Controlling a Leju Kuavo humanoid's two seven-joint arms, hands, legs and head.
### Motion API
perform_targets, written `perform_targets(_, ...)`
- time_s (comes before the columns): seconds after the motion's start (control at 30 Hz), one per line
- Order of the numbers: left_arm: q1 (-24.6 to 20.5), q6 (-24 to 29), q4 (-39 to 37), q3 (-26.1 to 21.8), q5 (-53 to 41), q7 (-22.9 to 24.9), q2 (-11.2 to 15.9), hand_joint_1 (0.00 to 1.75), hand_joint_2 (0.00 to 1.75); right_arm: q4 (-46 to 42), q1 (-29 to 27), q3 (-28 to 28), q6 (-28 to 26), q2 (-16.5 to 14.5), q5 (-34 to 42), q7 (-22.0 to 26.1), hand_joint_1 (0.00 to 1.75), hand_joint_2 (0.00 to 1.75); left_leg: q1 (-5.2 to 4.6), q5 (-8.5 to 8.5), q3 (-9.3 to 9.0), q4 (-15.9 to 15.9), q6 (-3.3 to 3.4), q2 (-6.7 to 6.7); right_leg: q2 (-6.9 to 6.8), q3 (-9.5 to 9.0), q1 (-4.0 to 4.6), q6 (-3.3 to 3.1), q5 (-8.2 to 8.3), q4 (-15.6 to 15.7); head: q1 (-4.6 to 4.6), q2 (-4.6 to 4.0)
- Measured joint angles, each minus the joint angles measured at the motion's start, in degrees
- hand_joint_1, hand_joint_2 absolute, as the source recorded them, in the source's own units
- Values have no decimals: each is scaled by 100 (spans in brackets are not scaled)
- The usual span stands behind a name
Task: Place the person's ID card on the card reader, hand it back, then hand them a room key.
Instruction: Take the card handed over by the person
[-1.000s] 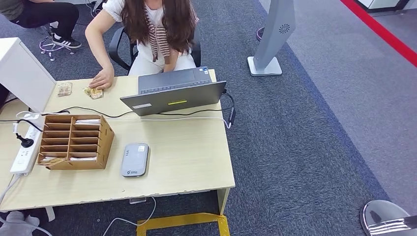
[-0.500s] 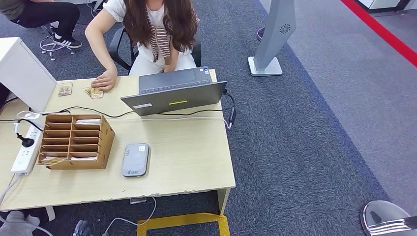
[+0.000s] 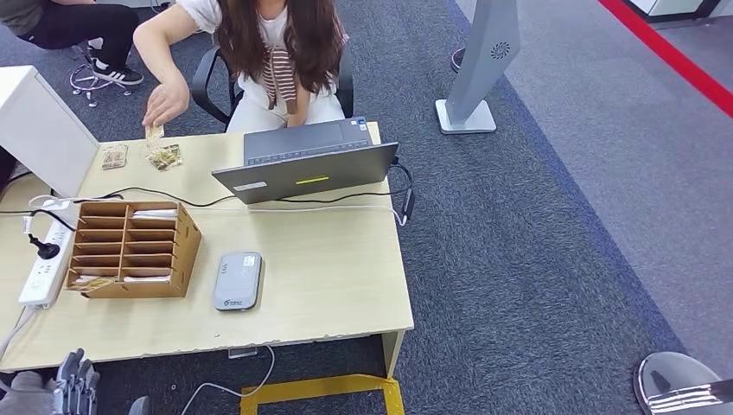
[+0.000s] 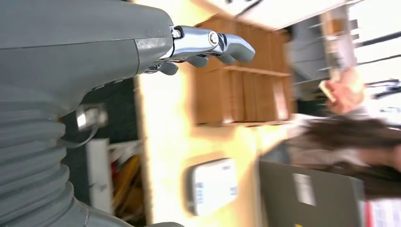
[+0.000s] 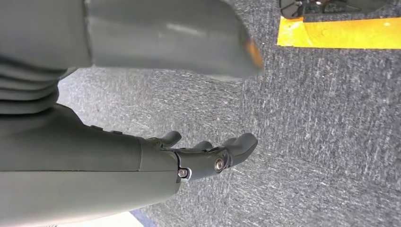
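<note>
A person sits behind the desk and holds a small card in a raised hand above the desk's far left corner. The left wrist view shows that card too. Two more small cards lie on the desk below it. The grey card reader lies flat near the front edge. White cards sit in slots of the wooden organizer. My left hand is low at the desk's front left, fingers apart and empty. My right hand hangs empty over the carpet.
An open grey laptop stands mid-desk with cables running across the wood. A white power strip lies left of the organizer, and a white box stands at the far left. A grey floor stand is beyond the desk's right side.
The person's hand has lifted off the desk with a card. My left hand has risen into the head view at the lower left.
</note>
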State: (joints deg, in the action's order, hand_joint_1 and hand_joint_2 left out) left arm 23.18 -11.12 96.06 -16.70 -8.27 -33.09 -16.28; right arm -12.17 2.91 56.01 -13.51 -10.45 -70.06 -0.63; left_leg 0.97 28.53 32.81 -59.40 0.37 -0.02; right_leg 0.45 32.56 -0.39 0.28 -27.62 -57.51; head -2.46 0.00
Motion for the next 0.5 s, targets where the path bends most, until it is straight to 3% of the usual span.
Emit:
perform_targets(0.13,36,210,644,211,-313,-297,69,0,175,29,30,71,-5,-28,-233,-48,0,175,0,0,-2,0,0,0,0,-1,0,0,0,0,1,0)
perform_targets(0.27,-36,647,1062,542,-543,-474,338,0,175,57,55,92,-7,-40,-404,-59,0,175,0,-1,-4,0,0,1,1,-1,0,0,0,0,1,0)
perform_targets(0.5,-731,1360,1052,795,-1168,-260,965,0,175,73,98,90,15,-61,-645,-161,0,175,2,-5,-5,0,-3,1,2,-1,1,-1,1,-1,2,0)
